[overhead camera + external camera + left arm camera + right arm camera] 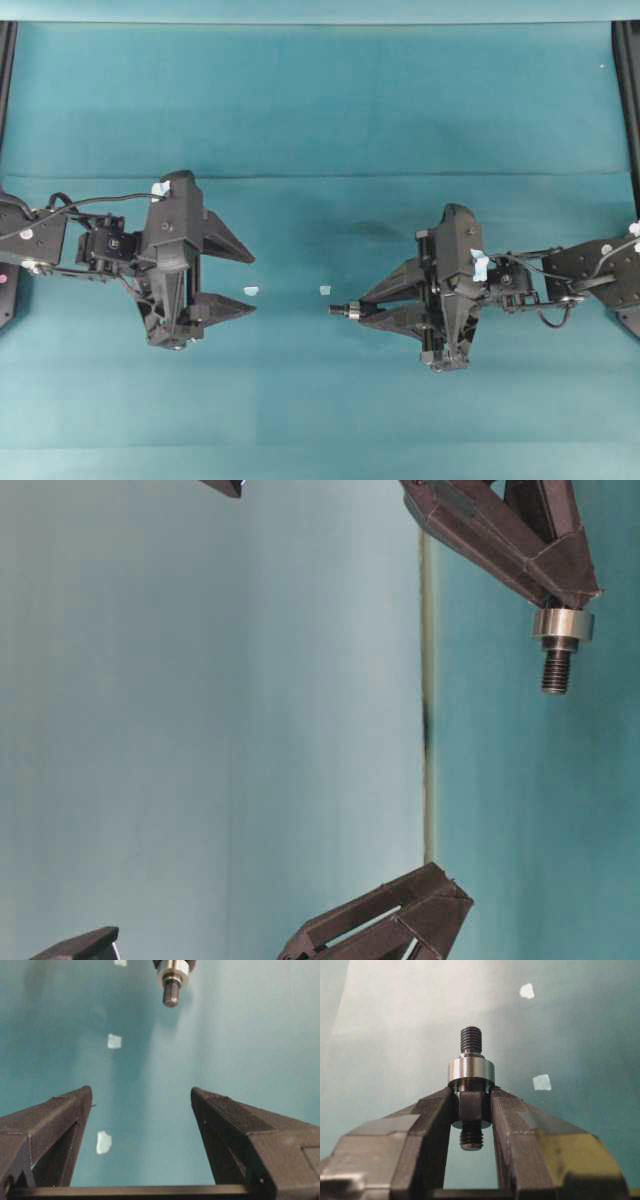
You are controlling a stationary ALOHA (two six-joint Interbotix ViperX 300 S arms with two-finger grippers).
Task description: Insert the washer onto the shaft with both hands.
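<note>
Washer (471, 1071) sits on shaft (471, 1110) clamped by right pincer (352, 310); left pincer (250, 283) gapes wide.

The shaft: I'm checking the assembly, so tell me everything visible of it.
The shaft is a short stepped rod of dark grey metal, threaded at both ends. The right pincer is shut on its thicker middle and holds it clear of the teal cloth, tip pointing toward the open left pincer. The shiny washer already sits on it, against the fingertips, with the thread sticking out beyond.
</note>
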